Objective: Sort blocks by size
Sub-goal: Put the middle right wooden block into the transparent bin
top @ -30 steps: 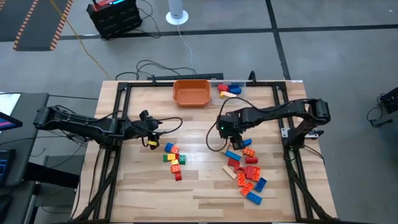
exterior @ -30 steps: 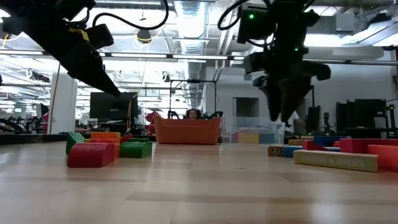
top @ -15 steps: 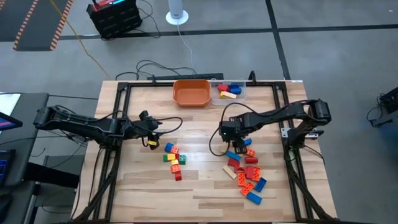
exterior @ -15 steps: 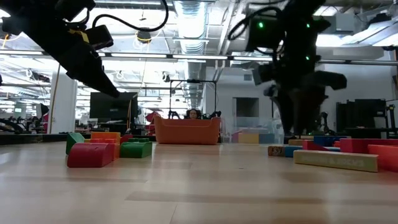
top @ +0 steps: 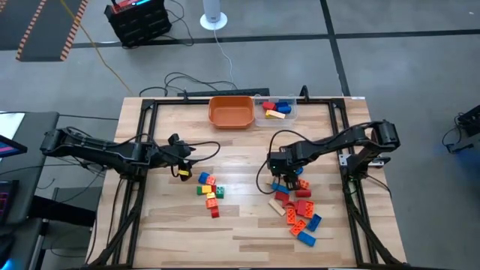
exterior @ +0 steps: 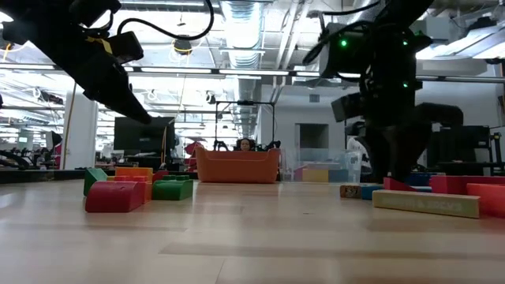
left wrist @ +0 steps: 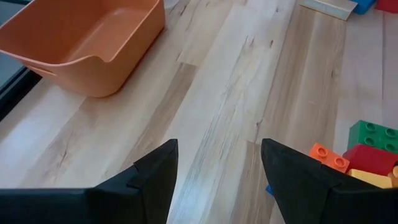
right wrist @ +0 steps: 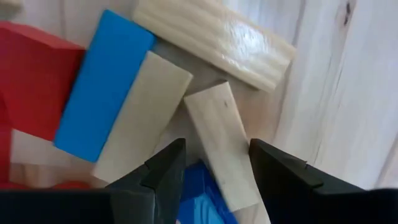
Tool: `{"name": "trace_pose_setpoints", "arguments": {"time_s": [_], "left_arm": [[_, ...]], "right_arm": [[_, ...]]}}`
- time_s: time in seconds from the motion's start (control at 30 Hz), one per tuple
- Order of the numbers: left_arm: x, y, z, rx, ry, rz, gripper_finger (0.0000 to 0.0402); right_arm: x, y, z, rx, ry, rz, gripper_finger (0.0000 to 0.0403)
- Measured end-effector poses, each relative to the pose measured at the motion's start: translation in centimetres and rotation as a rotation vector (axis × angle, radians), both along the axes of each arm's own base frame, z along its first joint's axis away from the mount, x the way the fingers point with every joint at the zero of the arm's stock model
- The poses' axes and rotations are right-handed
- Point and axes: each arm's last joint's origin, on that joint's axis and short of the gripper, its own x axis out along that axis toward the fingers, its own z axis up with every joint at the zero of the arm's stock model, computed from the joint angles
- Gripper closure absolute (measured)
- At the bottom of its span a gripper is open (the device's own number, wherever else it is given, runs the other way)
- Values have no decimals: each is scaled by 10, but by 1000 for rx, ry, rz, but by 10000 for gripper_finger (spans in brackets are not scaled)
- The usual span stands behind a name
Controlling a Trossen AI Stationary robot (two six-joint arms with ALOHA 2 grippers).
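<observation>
Dark right gripper (right wrist: 211, 171) open astride a tan block (right wrist: 222, 146); left gripper (left wrist: 214, 171) open, empty.

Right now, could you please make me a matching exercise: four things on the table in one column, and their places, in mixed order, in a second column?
Things:
1. orange bowl
2. clear container
3. left gripper
4. right gripper

Places:
A. down among the blocks on the right of the table
B. far edge, holding a few blocks
C. far edge, near the middle
D. above the table, beside the small block cluster

Pairs: 1-C, 2-B, 3-D, 4-A
</observation>
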Motion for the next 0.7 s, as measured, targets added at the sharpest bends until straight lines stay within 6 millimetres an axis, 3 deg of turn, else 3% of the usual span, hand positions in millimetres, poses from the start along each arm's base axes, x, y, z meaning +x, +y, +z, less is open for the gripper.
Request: {"name": "trace_pose_setpoints", "arguments": {"time_s": [0.37,0.7], "left_arm": [[0,0,0,0,2,-1,177],[-1,0,-1,1,10,-1,177]], "right_arm": [[-4,-1,-9,-63,-4,52,193],[-8,-2,-13,-84,7,101,280]]}}
